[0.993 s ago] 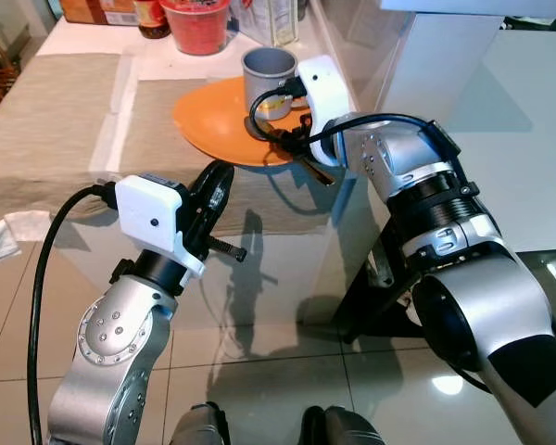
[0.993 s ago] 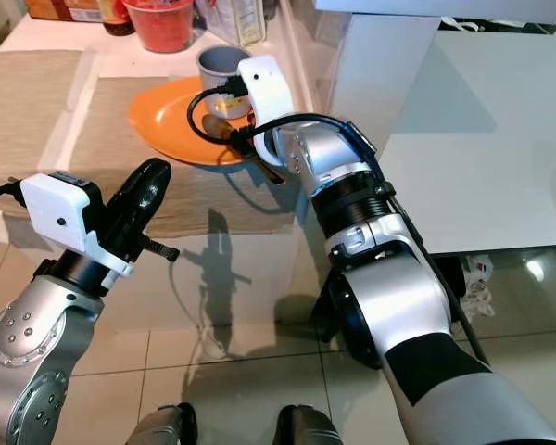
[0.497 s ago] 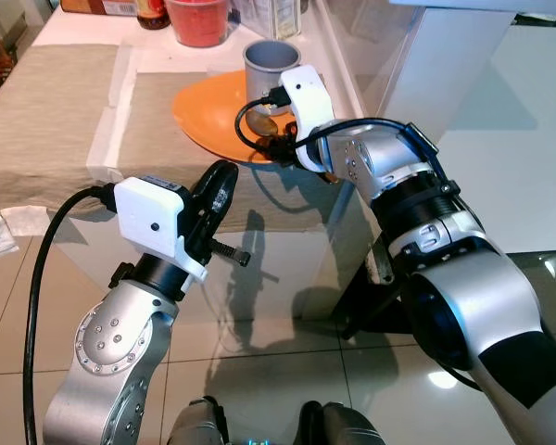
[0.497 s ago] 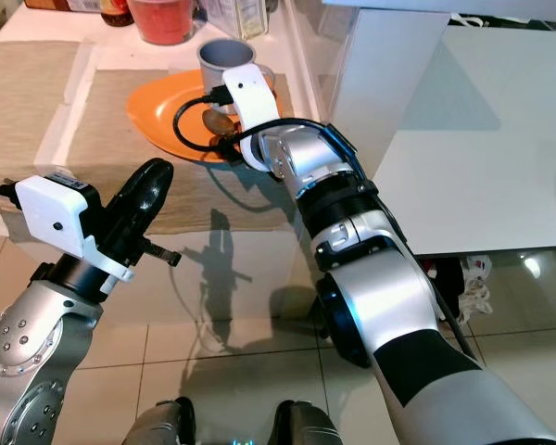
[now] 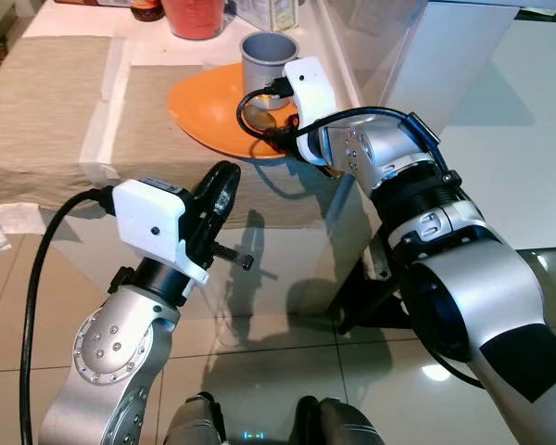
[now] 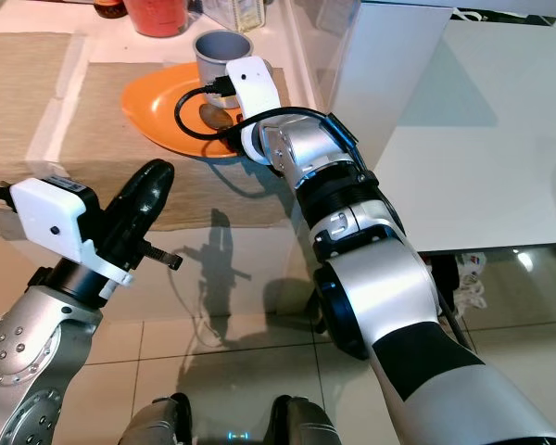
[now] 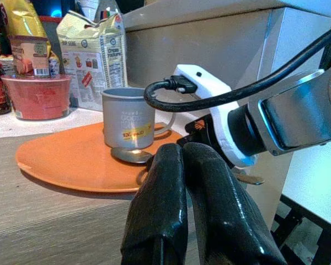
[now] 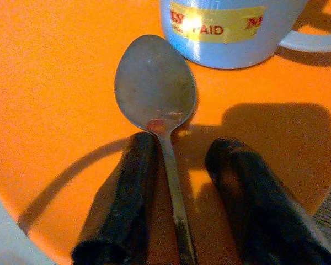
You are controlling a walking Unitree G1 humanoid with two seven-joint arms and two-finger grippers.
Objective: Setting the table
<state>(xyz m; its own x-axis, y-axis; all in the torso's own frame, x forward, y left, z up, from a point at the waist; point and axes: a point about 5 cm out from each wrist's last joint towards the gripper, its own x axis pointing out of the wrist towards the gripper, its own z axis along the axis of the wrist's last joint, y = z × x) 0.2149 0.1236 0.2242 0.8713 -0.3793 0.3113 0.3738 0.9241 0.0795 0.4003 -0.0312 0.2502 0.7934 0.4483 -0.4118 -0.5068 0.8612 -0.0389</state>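
Between the parted fingers of the right hand lay a spoon on an orange plate; beyond it stood a mug; the left hand hovered pressed together.

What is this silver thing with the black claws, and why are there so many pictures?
It is a robot helping set a table. Two pictures come from cameras in its head, looking down at its silver arms. Two come from cameras on its wrists. On the table lies an orange plate with a grey mug and a spoon on it. The right hand has its black fingers open on either side of the spoon's handle. The left hand waits with fingers shut, holding nothing.
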